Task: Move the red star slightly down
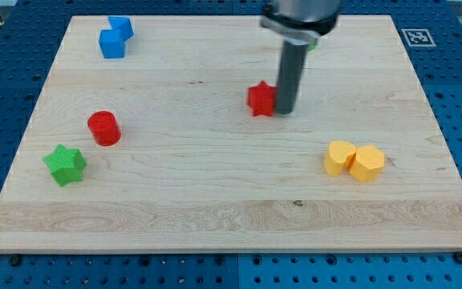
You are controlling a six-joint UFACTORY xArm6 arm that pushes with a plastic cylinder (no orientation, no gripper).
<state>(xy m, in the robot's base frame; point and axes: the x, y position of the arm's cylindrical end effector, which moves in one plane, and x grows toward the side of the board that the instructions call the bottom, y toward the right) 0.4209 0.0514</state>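
**Nudging the Red Star: Contact From the Wrong Side**

Sitting just right of the red star (260, 99), touching or nearly touching its right flank, my tip (285, 111) at the end of the rod. No jaws on this tool, so nothing to report as apart, together or clamped. Star lying a little above the middle of the counter (215, 209), slightly right of centre. Step in hand, judged: positioning, not yet pushing down. Next move probably calls for circling to the star's upper side, then a short push toward the view's bottom. Plenty of bare wood below the star; red cylinder (103, 128), green star (64, 164), yellow blocks (354, 160) and blue blocks (115, 37) well apart, every edge far off.
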